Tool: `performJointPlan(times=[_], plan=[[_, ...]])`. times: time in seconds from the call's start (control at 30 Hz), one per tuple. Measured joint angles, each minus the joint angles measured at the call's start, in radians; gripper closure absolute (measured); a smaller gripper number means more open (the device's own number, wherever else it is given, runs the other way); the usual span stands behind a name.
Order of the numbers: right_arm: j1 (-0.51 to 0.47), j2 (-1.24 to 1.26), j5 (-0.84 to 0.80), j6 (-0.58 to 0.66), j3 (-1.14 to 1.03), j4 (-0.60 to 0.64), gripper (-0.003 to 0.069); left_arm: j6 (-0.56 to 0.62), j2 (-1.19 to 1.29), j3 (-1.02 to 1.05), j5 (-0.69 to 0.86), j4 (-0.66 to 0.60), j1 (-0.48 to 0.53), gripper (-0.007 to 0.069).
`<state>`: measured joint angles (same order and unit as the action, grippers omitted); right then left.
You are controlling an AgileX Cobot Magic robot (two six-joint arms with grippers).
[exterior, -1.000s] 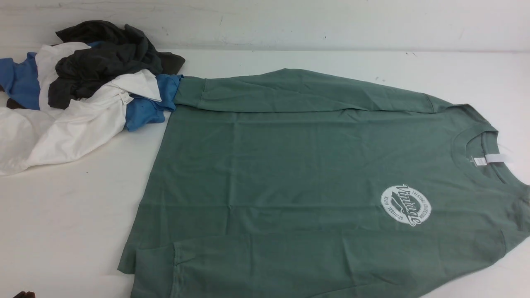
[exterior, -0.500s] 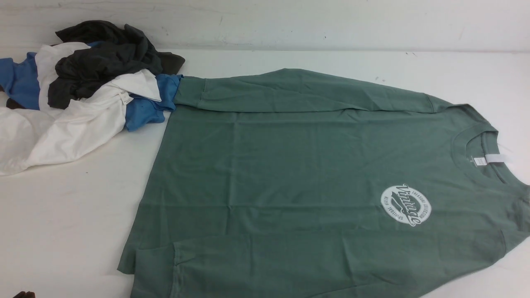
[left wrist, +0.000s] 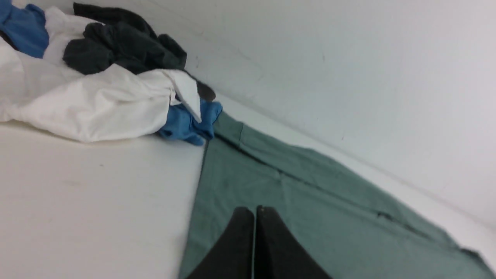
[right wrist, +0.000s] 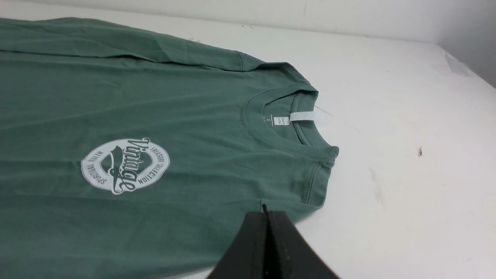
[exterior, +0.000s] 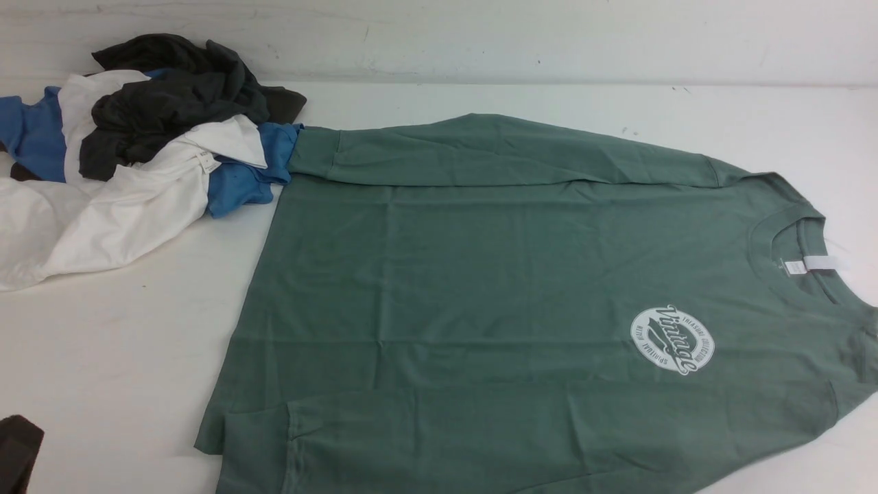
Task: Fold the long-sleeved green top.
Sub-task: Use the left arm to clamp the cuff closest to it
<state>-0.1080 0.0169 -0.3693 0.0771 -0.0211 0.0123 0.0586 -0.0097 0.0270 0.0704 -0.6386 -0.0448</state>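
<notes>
The green long-sleeved top (exterior: 480,274) lies flat on the white table (exterior: 116,357), face up, its neck to the right and its hem to the left. Its white neck tag (exterior: 820,263) and round "Vintage" logo (exterior: 672,339) both show. One sleeve runs along the far edge, the other along the near edge. In the left wrist view my left gripper (left wrist: 254,211) is shut and empty, hovering over the bare table to the left of the top's hem. In the right wrist view my right gripper (right wrist: 267,213) is shut and empty, above the table on the near side of the top's near shoulder.
A heap of clothes sits at the back left: a white garment (exterior: 103,213), a dark grey garment (exterior: 171,103) and a blue garment (exterior: 247,178) touching the far sleeve's cuff. A dark part of my left arm (exterior: 19,449) shows at the bottom left corner. A wall (exterior: 480,34) backs the table.
A dark part of my left arm has come further into the front view's bottom left corner. The top and the heap of clothes have not moved.
</notes>
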Motion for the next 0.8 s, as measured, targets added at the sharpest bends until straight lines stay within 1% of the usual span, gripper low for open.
performJointPlan(times=[0.07,0.1,0.13,0.17,0.23,0.3,0.33,0.43,0.57,0.63,0.67,0.7,0.73,0.77,0.8], plan=[[0.0,0.0,0.044,-0.055,-0.006,0.095,0.0673,-0.007,0.0,0.0,-0.07,-0.078,0.0,0.0628],[0.0,0.0,0.083,-0.117,-0.008,0.187,0.0673,-0.014,0.0,0.0,-0.131,-0.125,0.0,0.0628],[0.0,0.0,0.099,-0.126,-0.008,0.219,0.0673,-0.013,0.0,0.0,-0.155,-0.137,0.0,0.0628],[0.0,0.0,0.168,-0.194,-0.008,0.35,0.0673,-0.019,0.0,-0.006,-0.234,-0.171,0.0,0.0628],[0.0,0.0,0.238,-0.249,-0.008,0.482,0.0673,-0.019,0.0,-0.045,-0.308,-0.188,0.0,0.0628],[0.0,0.0,0.29,-0.271,-0.008,0.586,0.0673,-0.019,0.0,-0.124,-0.33,-0.172,0.0,0.0628],[0.0,0.0,0.306,-0.27,-0.008,0.619,0.0673,-0.017,0.0,-0.172,-0.326,-0.154,0.0,0.0628],[0.0,0.0,0.332,-0.251,-0.008,0.658,0.0673,0.016,0.02,-0.313,-0.232,-0.099,0.0,0.0628],[0.0,0.0,0.369,-0.243,-0.008,0.674,0.0673,0.103,0.206,-0.538,0.085,-0.032,0.0,0.0628],[0.0,0.0,0.376,-0.249,-0.005,0.685,0.0673,0.133,0.346,-0.631,0.309,0.006,0.0,0.0628],[0.0,0.0,0.369,-0.249,-0.001,0.685,0.0673,0.137,0.376,-0.647,0.331,0.01,0.0,0.0628],[0.0,0.0,0.327,-0.245,0.036,0.687,0.0673,0.145,0.501,-0.7,0.501,0.037,0.0,0.0628],[0.0,0.0,0.31,-0.242,0.043,0.684,0.0673,0.146,0.518,-0.706,0.522,0.04,0.0,0.0628],[0.0,0.0,0.248,-0.213,0.106,0.669,0.0673,0.147,0.617,-0.731,0.642,0.06,0.0,0.0628],[0.0,-0.001,0.224,-0.202,0.126,0.662,0.0673,0.148,0.667,-0.74,0.693,0.069,0.0,0.0628]])
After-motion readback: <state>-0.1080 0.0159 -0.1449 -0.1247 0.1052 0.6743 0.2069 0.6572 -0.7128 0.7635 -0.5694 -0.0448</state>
